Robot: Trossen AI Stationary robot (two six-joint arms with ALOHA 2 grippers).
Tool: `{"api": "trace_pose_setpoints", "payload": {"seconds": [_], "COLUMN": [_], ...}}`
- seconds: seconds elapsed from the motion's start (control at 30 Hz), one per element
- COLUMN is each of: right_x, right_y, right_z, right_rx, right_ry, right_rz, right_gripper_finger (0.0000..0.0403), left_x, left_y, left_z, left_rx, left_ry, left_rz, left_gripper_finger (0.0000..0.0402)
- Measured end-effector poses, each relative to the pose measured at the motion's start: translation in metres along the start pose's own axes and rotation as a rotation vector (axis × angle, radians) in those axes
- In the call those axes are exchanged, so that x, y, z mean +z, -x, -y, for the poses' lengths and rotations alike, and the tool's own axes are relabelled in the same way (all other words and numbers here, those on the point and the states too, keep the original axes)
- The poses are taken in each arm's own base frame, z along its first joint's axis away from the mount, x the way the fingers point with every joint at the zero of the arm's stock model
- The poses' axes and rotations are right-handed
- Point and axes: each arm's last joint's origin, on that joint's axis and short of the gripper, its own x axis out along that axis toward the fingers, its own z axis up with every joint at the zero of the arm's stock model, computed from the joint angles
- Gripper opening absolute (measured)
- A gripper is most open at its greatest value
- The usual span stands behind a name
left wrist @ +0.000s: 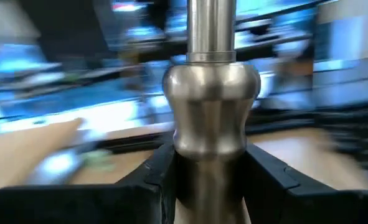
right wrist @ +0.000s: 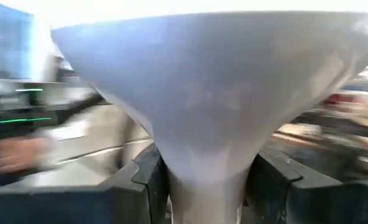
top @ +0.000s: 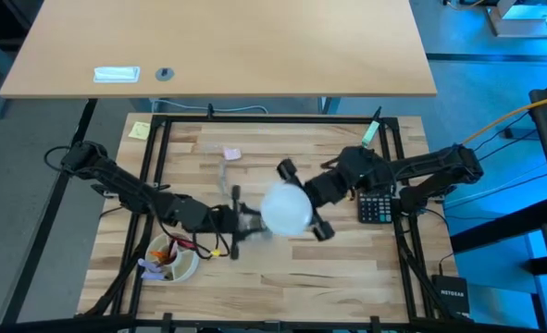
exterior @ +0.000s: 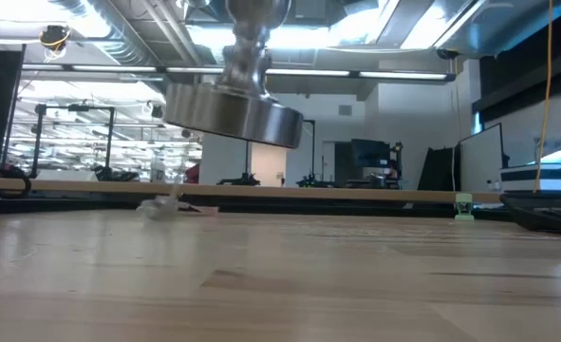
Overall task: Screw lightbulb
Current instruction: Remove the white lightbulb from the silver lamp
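High view shows my right jaws pinching the lightbulb (top: 286,209) at centre, my left jaws at 9 o'clock gripping the stand (exterior: 234,109) off the counter (top: 282,268) for threading.

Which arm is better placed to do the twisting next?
Right, probably. Its pincer grips the lightbulb by the narrow neck, so it can turn it, while the left pincer clamps the silver stand, lifted off the table.

Matte white lightbulb (right wrist: 208,93), glossy brushed-metal stand (left wrist: 212,112), pale smooth wooden butcher-block table (top: 347,268).
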Motion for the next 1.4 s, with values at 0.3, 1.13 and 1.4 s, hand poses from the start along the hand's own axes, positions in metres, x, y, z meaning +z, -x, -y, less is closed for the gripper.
{"api": "trace_pose_setpoints", "payload": {"seconds": [0.3,1.13,1.4], "right_x": [0.002,-0.004,0.004], "right_y": [0.0,0.002,0.01], "right_z": [-0.003,0.004,0.004], "right_rx": [0.168,0.028,-0.059], "right_ry": [-0.077,-0.052,-0.032], "right_rz": [-0.007,-0.079,-0.112], "right_gripper_finger": [0.016,0.0284,0.0394], "left_x": [-0.004,-0.005,-0.003], "left_y": [-0.006,-0.007,-0.006], "left_z": [-0.006,-0.01,-0.01], "left_rx": [-0.223,-0.149,-0.136], "left_ry": [0.114,0.131,0.136], "left_rz": [0.005,-0.016,-0.005], "left_gripper_finger": [0.0119,0.0119,0.0119]}}
